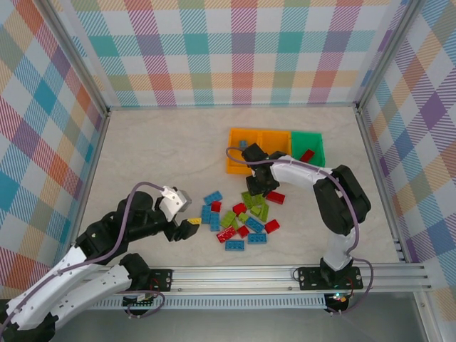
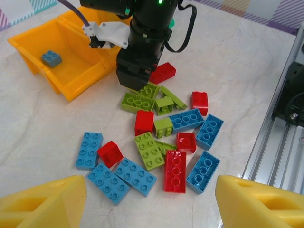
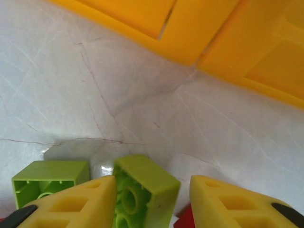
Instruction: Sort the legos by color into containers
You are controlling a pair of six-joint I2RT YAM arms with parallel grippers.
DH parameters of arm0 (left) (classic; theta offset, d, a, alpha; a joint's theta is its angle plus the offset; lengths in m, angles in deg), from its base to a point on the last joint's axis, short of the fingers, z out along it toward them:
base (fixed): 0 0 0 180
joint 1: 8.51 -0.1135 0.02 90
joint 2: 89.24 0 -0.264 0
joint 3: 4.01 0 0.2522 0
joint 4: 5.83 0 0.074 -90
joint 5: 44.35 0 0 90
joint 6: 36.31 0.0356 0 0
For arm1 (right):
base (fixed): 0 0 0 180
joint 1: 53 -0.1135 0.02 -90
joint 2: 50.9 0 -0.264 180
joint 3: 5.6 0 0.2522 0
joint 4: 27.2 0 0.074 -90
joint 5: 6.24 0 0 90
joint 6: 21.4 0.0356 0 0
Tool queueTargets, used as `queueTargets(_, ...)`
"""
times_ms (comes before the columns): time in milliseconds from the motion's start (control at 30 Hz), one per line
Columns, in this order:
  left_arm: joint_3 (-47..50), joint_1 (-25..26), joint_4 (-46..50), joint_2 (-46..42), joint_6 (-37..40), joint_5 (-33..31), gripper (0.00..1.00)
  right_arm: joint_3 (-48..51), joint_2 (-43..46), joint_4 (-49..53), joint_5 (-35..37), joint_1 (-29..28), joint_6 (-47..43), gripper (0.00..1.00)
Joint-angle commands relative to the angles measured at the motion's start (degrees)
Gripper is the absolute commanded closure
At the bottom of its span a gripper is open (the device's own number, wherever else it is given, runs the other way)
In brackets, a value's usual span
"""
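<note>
Legos (image 1: 246,210) lay heaped on the table (image 1: 142,142), near side of the containers (image 1: 235,160). My right arm (image 1: 335,199) bent down over the heap's far edge, its pincer (image 3: 154,185) half-spread round a tilted lime green lego (image 3: 147,172), one finger (image 3: 80,199) touching it. My left pincer (image 2: 149,185) hovered high, spread wide.

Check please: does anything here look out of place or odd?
One lime brick lies tipped on its side between the fingers of the right hand, its hollow underside facing sideways. Nothing looks spilled or damaged.
</note>
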Motion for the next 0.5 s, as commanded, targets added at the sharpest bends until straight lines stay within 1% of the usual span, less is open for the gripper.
queueTargets(0, 0.06, 0.37, -2.07, 1.26, 0.75, -1.12, 0.27, -0.04, -0.61, 0.03, -3.38, 0.19, -0.41, 0.56)
queueTargets(100, -0.32, 0.41, -1.93, 2.37, 0.97, -1.37, 0.26, 0.47, -0.94, -0.28, -5.01, 0.19, 0.24, 0.55)
queueTargets(233, -0.41, 0.37, -1.34, 2.56, 0.55, -1.91, 0.26, 0.78, -2.09, -0.03, -5.7, 0.19, 1.04, 0.59)
queueTargets(300, -0.32, 0.37, -1.15, 2.27, 0.19, -2.16, 0.25, 0.69, -2.28, -0.04, -6.2, 0.19, 1.39, 0.64)
queueTargets(400, 0.03, 0.42, -1.06, 1.68, -0.09, -1.9, 0.24, 0.61, -1.04, -0.16, -6.48, 0.19, 1.89, 0.76)
queueTargets(433, 0.18, 0.42, -0.98, 1.48, 0.15, -1.12, 0.22, 0.44, 0.01, -0.14, -6.24, 0.19, 2.17, 0.8)
queueTargets(467, 0.28, 0.43, -0.89, 1.35, 0.53, -0.28, 0.19, 0.27, 1.03, -0.15, -5.98, 0.19, 2.33, 0.82)
